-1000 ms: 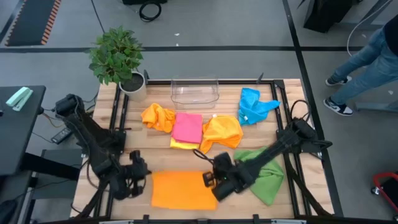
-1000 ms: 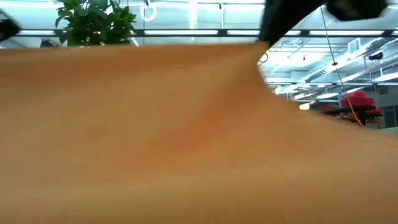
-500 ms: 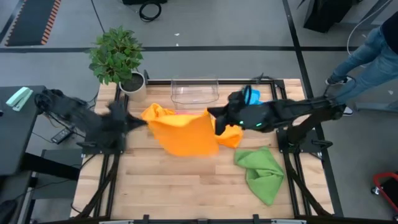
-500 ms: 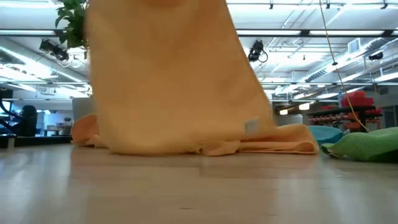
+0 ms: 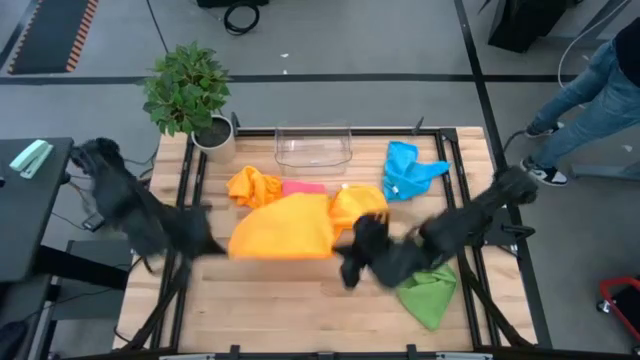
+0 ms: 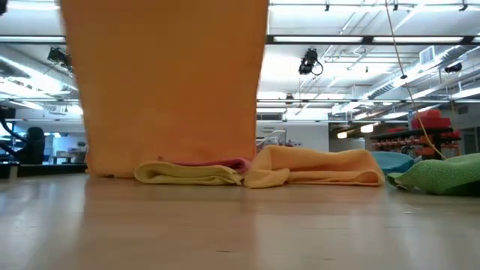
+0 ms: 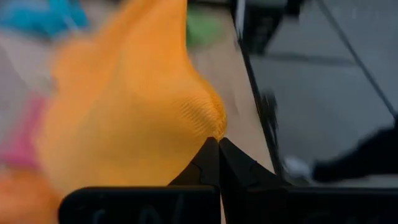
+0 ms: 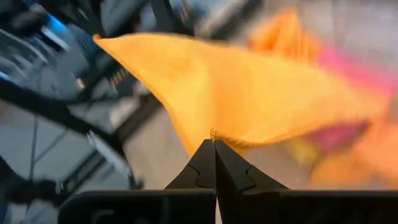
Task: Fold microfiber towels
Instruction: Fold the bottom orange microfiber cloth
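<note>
**Orange towel held by two corners**

The orange towel (image 5: 285, 228) hangs mid-frame in the high view, pinched by the left gripper (image 7: 217, 144) at its left corner and the right gripper (image 8: 214, 142) lower right, above the pink towel (image 6: 217, 161).

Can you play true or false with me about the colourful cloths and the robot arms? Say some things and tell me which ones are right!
1. Both grippers pinch the big orange towel. True: the left gripper and the right gripper each hold an edge.
2. The green towel is inside the clear bin. False: it lies on the table.
3. The blue towel lies beside the bin. True.
4. The held towel lies flat on the table. False: it hangs lifted in the air.
</note>
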{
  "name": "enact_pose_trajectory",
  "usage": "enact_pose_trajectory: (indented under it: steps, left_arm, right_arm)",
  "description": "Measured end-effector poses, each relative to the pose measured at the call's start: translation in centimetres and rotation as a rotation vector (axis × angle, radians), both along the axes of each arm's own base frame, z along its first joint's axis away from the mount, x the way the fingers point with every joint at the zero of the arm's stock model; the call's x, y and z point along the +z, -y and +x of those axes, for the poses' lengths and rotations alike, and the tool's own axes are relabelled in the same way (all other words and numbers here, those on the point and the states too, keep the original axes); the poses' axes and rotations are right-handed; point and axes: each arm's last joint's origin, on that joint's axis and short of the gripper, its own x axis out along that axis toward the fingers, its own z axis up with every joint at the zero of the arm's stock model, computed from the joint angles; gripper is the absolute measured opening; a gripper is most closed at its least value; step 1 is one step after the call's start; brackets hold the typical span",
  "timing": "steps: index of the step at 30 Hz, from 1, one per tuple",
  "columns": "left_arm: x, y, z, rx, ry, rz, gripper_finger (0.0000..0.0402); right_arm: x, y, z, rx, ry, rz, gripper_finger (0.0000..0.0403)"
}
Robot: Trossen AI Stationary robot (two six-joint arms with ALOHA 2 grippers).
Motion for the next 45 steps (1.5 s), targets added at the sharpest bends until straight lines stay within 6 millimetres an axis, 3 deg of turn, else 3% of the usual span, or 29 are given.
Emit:
enact_pose_trajectory:
  steps: [6,9,13,17,20,24,32,37,41,45]
  left_arm:
    - [-11.0,8.4,-0.1,-0.104,-0.072,-0.243,0.0001]
    - [-15.6,10.9,-0.8,-0.068,-0.092,-0.358,0.0001]
    - [-19.0,12.6,-1.7,0.014,-0.152,-0.410,0.0001]
    - [-20.0,13.2,-1.9,0.045,-0.187,-0.431,0.0001]
    - [-20.0,13.2,-1.9,0.071,-0.173,-0.434,0.0001]
    - [-19.5,12.2,-1.8,0.130,-0.116,-0.385,0.0001]
    - [-19.8,6.6,-1.5,0.405,-0.164,-0.074,0.0001]
    - [-20.1,4.2,-1.5,0.514,-0.219,0.079,0.0001]
    - [-20.2,3.5,-1.1,0.547,-0.243,0.126,0.0001]
    - [-20.3,3.2,-0.4,0.568,-0.256,0.120,0.0002]
  right_arm:
    - [-7.8,-8.3,0.4,-0.010,-0.126,0.206,0.0000]
    - [-11.0,-11.1,0.1,-0.062,-0.154,0.293,0.0000]
    - [-13.5,-13.3,-0.1,-0.096,-0.185,0.439,0.0000]
    - [-14.2,-13.7,0.0,-0.119,-0.211,0.497,0.0000]
    - [-13.7,-12.3,0.4,-0.150,-0.235,0.460,0.0000]
    - [-12.8,-8.9,1.7,-0.181,-0.280,0.357,0.0000]
    - [-12.7,-0.9,5.5,-0.228,-0.398,0.163,0.0000]
    - [-13.1,3.3,6.8,-0.239,-0.491,0.066,0.0000]
    - [-13.6,5.7,7.4,-0.236,-0.545,0.066,0.0000]
    - [-14.2,6.9,7.6,-0.238,-0.567,0.060,0.0000]
